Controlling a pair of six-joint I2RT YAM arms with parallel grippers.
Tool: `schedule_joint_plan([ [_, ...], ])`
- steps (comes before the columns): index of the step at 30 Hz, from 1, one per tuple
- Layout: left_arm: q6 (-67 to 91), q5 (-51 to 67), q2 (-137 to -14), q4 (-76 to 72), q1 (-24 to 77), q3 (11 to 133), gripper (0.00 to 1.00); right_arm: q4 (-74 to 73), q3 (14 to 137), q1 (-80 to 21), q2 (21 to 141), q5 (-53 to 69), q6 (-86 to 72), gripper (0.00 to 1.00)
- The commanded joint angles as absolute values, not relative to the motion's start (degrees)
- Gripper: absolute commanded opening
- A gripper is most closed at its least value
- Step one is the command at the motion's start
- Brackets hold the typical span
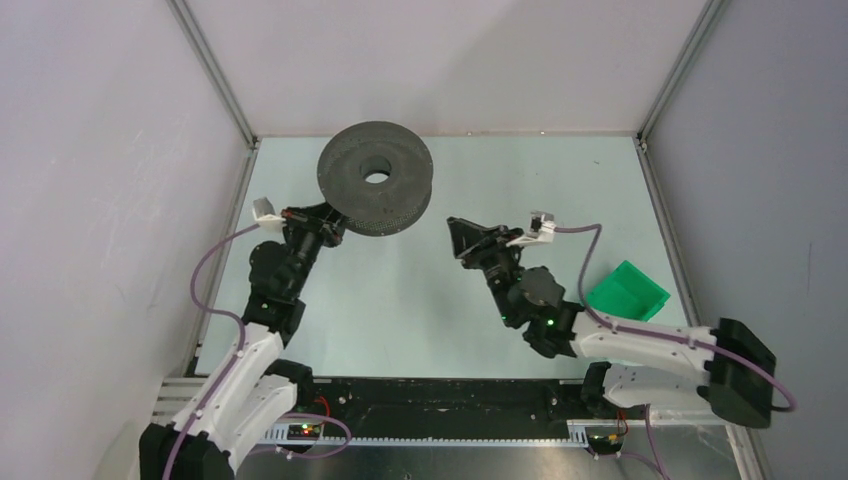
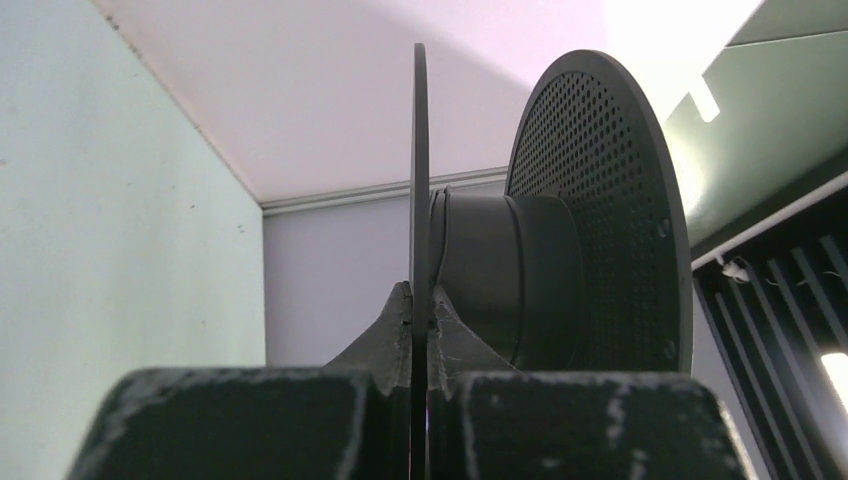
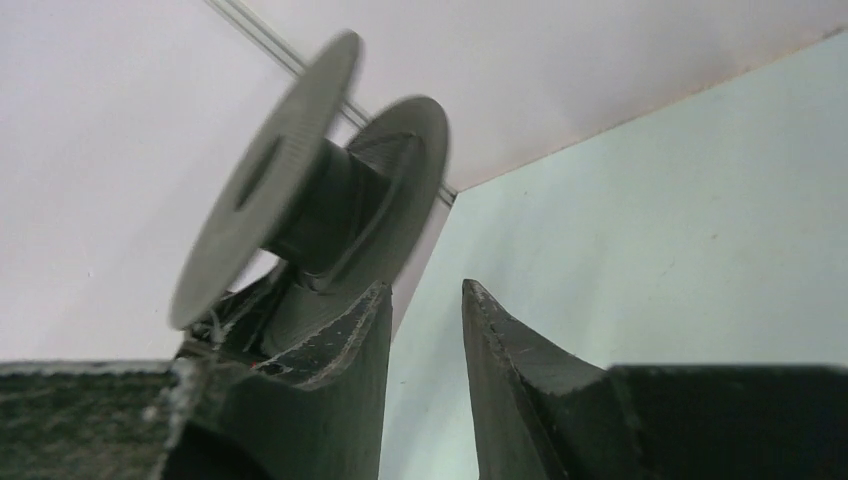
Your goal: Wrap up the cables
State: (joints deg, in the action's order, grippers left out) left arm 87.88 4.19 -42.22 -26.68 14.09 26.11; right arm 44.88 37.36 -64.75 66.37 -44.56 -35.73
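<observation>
The big dark grey round spool [image 1: 376, 178] is at the back middle, its centre hole facing up. My left gripper [image 1: 335, 222] is shut on the rim of one thin flange [image 2: 420, 150]; the fingertips [image 2: 398, 320] pinch it from both sides. The hub and the perforated far flange [image 2: 600, 200] show beyond. A thin dark line on the hub beside the gripped flange [image 2: 441, 240] may be the cable; I cannot tell for sure. My right gripper [image 1: 456, 240] is open and empty over mid-table, right of the spool [image 3: 330, 200], with bare table between its fingers [image 3: 425, 290].
A green bin [image 1: 627, 291] lies at the right, beside the right arm. Pale walls and metal frame posts close in the table at the left, back and right. Purple robot cords run along both arms.
</observation>
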Motion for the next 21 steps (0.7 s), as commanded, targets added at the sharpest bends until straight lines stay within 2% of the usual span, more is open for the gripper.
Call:
schedule_joint_plan([
  [1,85.8,8.1,-46.9,-33.6,14.4,29.9,0.0,34.7,36.3,-64.3,55.7,-41.5,-28.4,0.38],
  [6,82.5,9.8,-54.3,-35.6,14.4,30.1,0.0,18.3,35.7,-64.8,45.5,-37.3,-25.4,0.42],
  [9,80.0,10.3,-58.4,-37.5,14.4,30.0,0.0,11.7,35.2,-65.0,40.5,-36.3,-25.5,0.5],
  [13,76.3,12.6,-65.9,-40.4,14.4,32.1,0.0,4.2,34.7,-65.3,34.5,-37.4,-24.3,0.66],
  [18,74.5,16.7,-76.6,-43.5,14.5,35.9,0.0,-3.2,34.6,-65.3,29.0,-39.6,-23.5,0.96],
  [21,73.0,18.1,-82.5,-46.2,14.5,38.0,0.0,-7.2,34.6,-65.3,26.2,-40.3,-24.6,0.99],
])
